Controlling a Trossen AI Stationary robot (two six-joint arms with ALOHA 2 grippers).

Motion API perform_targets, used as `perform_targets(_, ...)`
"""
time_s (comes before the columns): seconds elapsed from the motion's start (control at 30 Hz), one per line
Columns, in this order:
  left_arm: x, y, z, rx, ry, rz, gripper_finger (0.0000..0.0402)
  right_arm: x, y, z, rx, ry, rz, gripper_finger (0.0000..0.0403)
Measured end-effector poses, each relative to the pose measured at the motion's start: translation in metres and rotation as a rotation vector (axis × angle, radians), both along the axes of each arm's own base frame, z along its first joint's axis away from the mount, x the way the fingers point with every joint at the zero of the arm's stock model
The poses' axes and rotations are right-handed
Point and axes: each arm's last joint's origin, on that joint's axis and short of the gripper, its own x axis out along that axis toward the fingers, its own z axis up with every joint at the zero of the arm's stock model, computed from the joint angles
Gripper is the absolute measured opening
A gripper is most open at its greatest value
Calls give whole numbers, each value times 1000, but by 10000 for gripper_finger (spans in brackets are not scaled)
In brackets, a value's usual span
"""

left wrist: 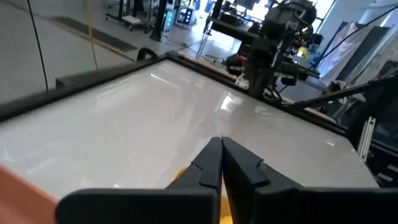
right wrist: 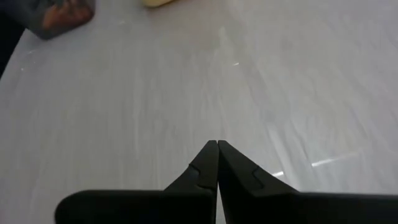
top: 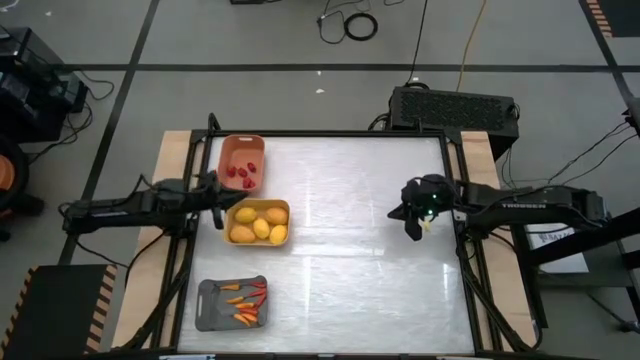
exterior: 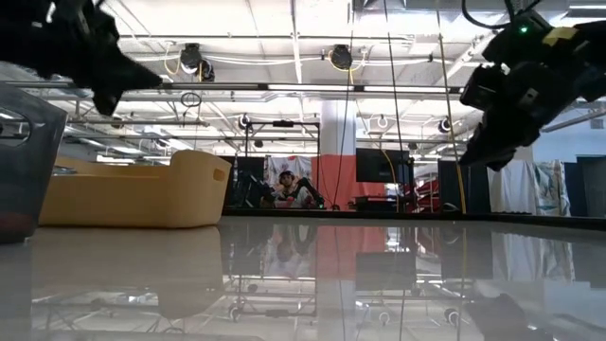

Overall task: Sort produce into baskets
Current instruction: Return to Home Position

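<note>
Three baskets stand along the table's left side. The salmon-orange basket (top: 241, 150) at the far end holds small red berries (top: 240, 174). The yellow basket (top: 257, 207) in the middle holds several yellow rounded fruits (top: 260, 228). The grey basket (top: 212, 305) at the near end holds thin orange and red sticks (top: 246, 303). My left gripper (top: 219, 212) (left wrist: 221, 143) is shut and empty, hovering at the yellow basket's left rim. My right gripper (top: 413, 230) (right wrist: 216, 144) is shut and empty, above bare table near the right edge.
The white tabletop (top: 350, 250) between the baskets and the right arm lies bare, bordered by a dark frame (top: 330, 133). In the low view the yellow basket (exterior: 133, 189) and the grey basket's wall (exterior: 24, 161) stand at the left. A black box (top: 455, 108) sits beyond the far edge.
</note>
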Motion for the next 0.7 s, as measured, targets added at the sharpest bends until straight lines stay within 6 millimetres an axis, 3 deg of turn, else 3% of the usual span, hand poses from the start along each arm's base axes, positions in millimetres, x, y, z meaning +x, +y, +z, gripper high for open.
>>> perform_targets(0.2,6,1,-32,-100,13,16,4,-10,2,-6,-33,-28,19,0)
perform_targets(0.4,9,1,-50,-136,-12,22,8,-18,4,-17,-62,-85,30,0)
perform_targets(0.7,10,1,-54,-121,-8,25,8,-27,6,-32,-64,-133,18,0)
